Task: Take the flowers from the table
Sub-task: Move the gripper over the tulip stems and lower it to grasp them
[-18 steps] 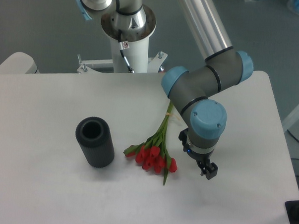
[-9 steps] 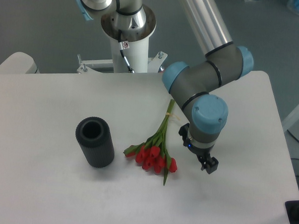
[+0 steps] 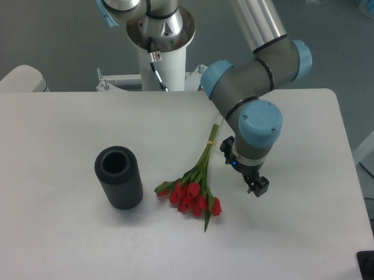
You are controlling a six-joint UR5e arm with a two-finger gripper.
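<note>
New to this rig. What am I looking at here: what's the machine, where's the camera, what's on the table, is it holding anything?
One fixed camera looks down at the table from above and in front. The machine is a single jointed robot arm, grey with blue caps, mounted on a white post behind the table. At its end is a small black two-finger gripper, low over the tabletop. It holds nothing; whether its fingers are open or shut is too small to tell. Two things lie on the white surface: the flowers, a tied bunch of red tulips lying flat with buds toward the camera, just beside the gripper, and a black ribbed cylinder standing upright, open end up, on the other side of the flowers.
</note>
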